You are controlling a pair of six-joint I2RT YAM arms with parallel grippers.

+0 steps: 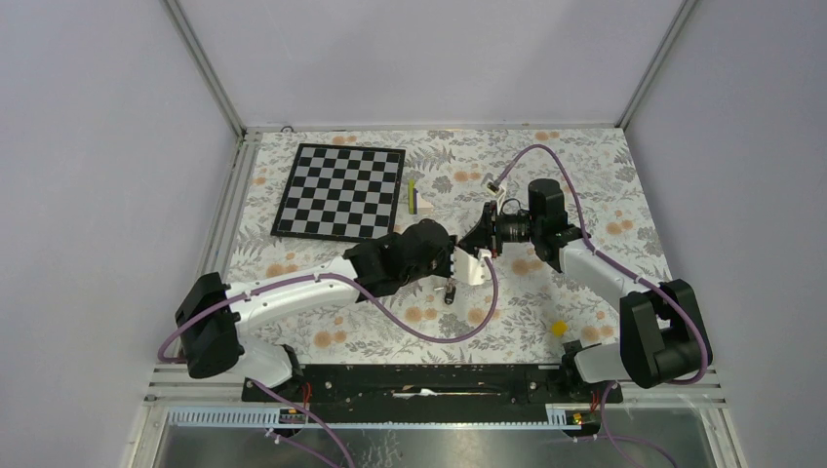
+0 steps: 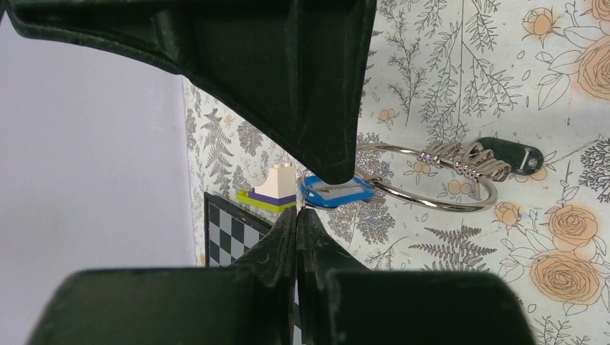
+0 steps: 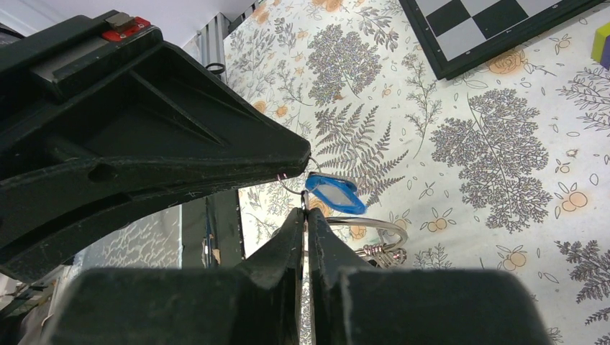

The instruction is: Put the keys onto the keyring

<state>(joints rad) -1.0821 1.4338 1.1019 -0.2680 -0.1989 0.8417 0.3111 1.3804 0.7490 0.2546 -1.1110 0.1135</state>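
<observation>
My left gripper point(image 1: 466, 260) and right gripper point(image 1: 484, 242) meet tip to tip above the middle of the table. In the left wrist view my left gripper point(image 2: 297, 213) is shut on the thin wire loop of the blue-headed key point(image 2: 338, 192). The keyring point(image 2: 460, 205) is held in the air beside it, with its fan of silvery-pink pieces point(image 2: 467, 162) and the black-headed key point(image 2: 512, 154) at the far side. In the right wrist view my right gripper point(image 3: 306, 213) is shut on the keyring's wire point(image 3: 385, 224), just below the blue key point(image 3: 334, 192).
A chessboard point(image 1: 341, 190) lies at the back left, with a small stack of toy bricks point(image 1: 417, 199) by its right edge. A small yellow block point(image 1: 558, 329) sits near the right arm's base. The table has a floral cloth point(image 1: 585, 175).
</observation>
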